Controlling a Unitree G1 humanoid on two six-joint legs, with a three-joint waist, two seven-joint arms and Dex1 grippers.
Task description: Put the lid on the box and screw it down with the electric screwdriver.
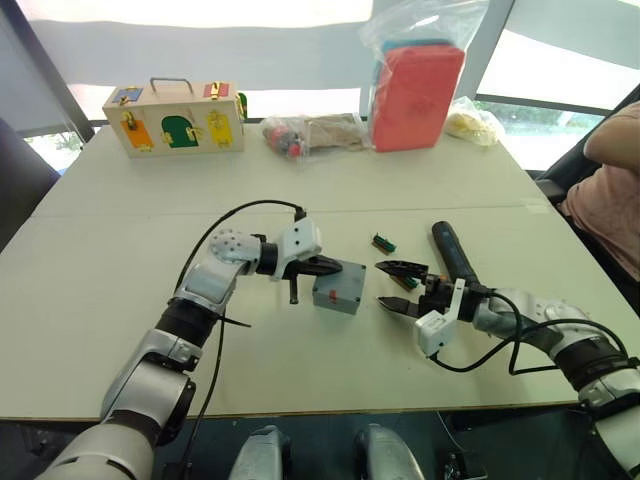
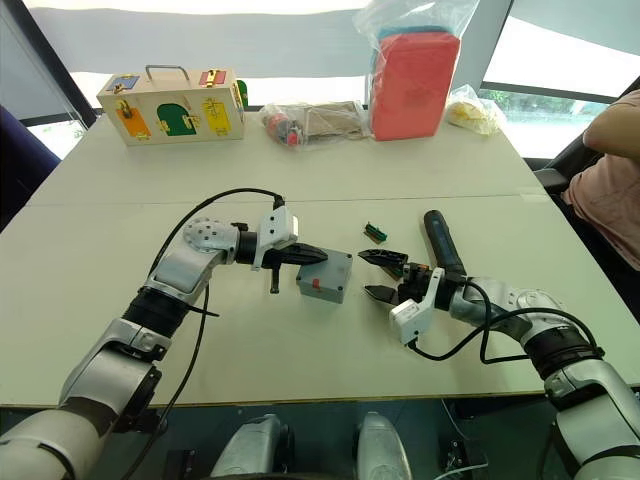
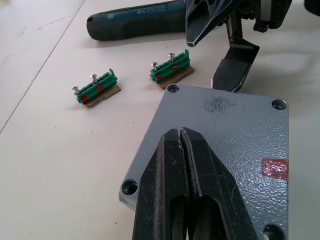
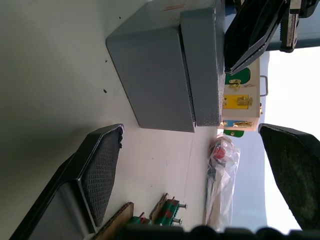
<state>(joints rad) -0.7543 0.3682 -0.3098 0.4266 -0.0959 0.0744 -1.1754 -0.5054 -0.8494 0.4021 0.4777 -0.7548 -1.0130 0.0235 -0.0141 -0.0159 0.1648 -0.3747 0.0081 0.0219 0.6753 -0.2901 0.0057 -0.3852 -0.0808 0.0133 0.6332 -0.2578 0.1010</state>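
Grey lid (image 3: 225, 145), red sticker, no legible writing, seated on box (image 4: 150, 75); left gripper (image 3: 181, 150) pressed together upon it. Right gripper (image 1: 397, 286) spread nearby. Electric screwdriver (image 1: 452, 252) on surface (image 1: 120, 300).

No legible text, brand or number anywhere. Only a small red rectangular sticker on the lid (image 3: 235, 150), its print too faint to make out. Dark lettering-like marks on the electric screwdriver (image 3: 137, 22), too blurred to read. Coloured panels on the wooden latch box (image 1: 180, 122) bearing no readable writing.
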